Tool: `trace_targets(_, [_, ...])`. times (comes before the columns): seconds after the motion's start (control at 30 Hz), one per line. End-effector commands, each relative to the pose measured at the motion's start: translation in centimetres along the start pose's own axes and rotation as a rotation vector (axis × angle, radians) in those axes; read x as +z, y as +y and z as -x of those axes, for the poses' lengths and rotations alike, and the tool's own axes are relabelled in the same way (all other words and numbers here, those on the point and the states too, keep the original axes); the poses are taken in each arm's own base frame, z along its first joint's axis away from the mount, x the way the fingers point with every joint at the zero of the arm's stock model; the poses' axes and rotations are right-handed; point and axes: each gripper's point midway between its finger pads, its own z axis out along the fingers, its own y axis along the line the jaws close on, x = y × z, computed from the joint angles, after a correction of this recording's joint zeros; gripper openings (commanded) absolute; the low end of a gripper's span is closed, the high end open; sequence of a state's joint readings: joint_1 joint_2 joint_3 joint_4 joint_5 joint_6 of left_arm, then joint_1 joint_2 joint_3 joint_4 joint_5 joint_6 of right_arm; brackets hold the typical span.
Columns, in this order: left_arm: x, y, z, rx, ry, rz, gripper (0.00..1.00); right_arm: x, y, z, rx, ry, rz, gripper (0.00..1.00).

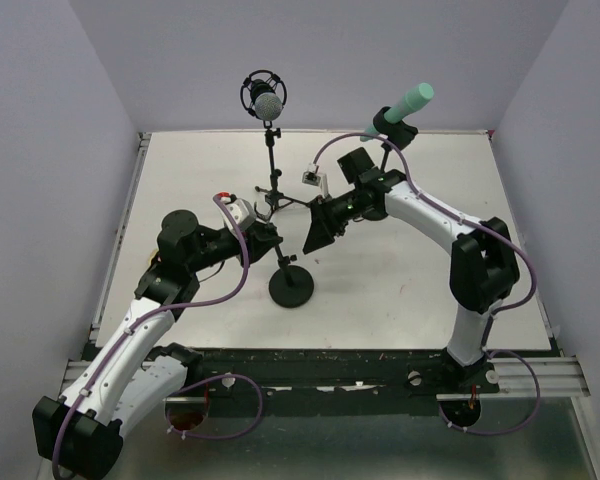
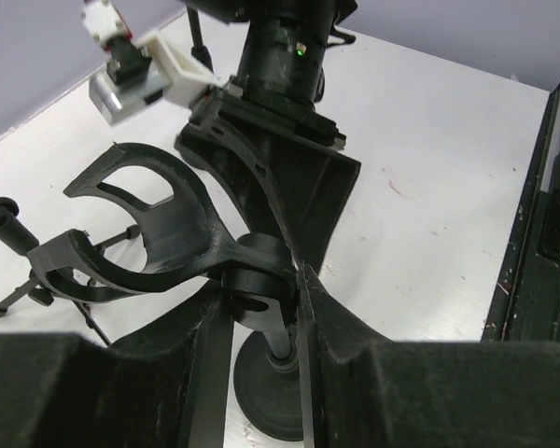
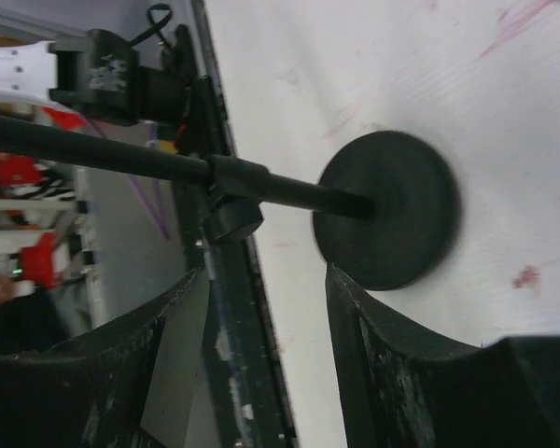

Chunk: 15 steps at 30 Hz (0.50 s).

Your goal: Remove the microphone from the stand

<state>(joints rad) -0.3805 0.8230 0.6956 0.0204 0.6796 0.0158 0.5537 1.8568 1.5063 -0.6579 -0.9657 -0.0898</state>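
While the left gripper [image 2: 261, 313] is pressing its jaws on the pole [image 2: 282, 347] of the round-base stand [image 1: 291, 287], clamped just under the black clip [image 2: 145, 219], the right gripper [image 3: 261, 280] is hovering with its jaws apart. The clip is reaching out past the left jaws as an open fork. The right jaws are standing just beside the left ones, on the other side of the stand. Ahead of the right jaws, the same pole is crossing the view and the base [image 3: 392, 219] is sitting on the white counter [image 3: 504, 112], beyond the fingertips and not between them. The teal microphone [image 1: 408, 101] is sitting in its own holder behind the right jaws, well apart from them, pointing up and outward. The grey-headed microphone [image 1: 265, 98] is standing on a tripod stand [image 1: 273, 190] behind the left jaws, also well apart from them.
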Motion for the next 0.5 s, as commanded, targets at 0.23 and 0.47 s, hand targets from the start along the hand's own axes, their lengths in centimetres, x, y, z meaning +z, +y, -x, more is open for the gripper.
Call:
trace_targets(0.23, [0.6, 1.9, 0.9, 0.115, -0.045, 0.083, 0.00, 2.2, 2.3, -1.6, 0.452, 0.064, 0.288, 0.50])
trace_targets(0.47, [0.6, 1.5, 0.8, 0.108, -0.044, 0.071, 0.00, 2.8, 2.0, -0.8, 0.491, 0.053, 0.338, 0.46])
